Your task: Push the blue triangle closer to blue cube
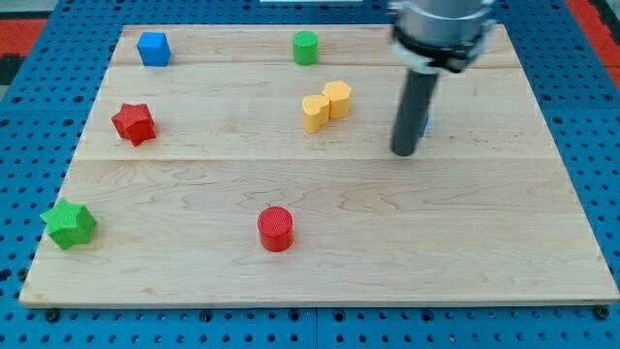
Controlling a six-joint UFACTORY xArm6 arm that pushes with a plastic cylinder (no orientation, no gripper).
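While my tip [403, 152] hides most of blue triangle [424, 122], contact unclear.

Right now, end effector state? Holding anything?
No gripper, nothing held. My tip is on the board, directly in front of the blue triangle, which is mostly hidden behind the rod.

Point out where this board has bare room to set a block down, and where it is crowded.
Widest free patch: the view's lower right, right of the red cylinder and below my tip. Another lies between the red star and the yellow blocks. Crowded: around my tip, where the blue triangle peeks out just behind the rod.
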